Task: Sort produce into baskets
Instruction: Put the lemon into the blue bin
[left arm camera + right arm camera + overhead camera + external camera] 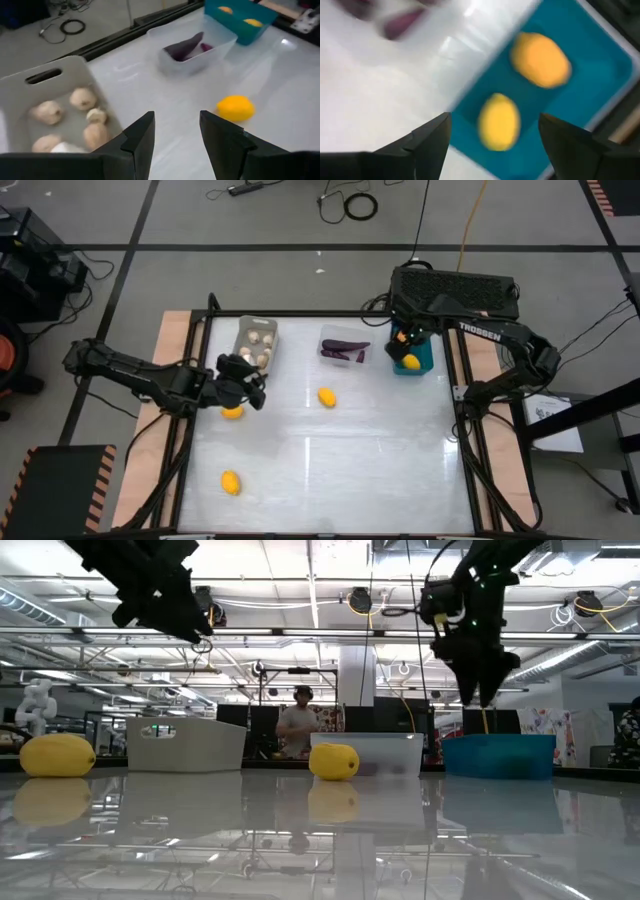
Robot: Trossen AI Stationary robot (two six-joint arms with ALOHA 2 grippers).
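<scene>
My right gripper (492,137) hangs open, fingers pointing down, above the teal basket (418,363), which has two yellow fruits (499,121) (540,59) lying in it. Nothing is between its fingers in the low view (480,690). My left gripper (177,135) stands open and holds nothing, raised above the table beside the grey basket (255,340), which holds several beige mushrooms (82,99). The clear basket (345,346) holds purple eggplants (187,46). Three yellow fruits rest on the table (327,397) (232,412) (231,482).
A black box with vents (455,292) stands behind the teal basket at the table's far right. A dark frame (300,314) runs along the table's edges. A person (297,725) stands in the room beyond the far edge. The near half of the table holds only one fruit.
</scene>
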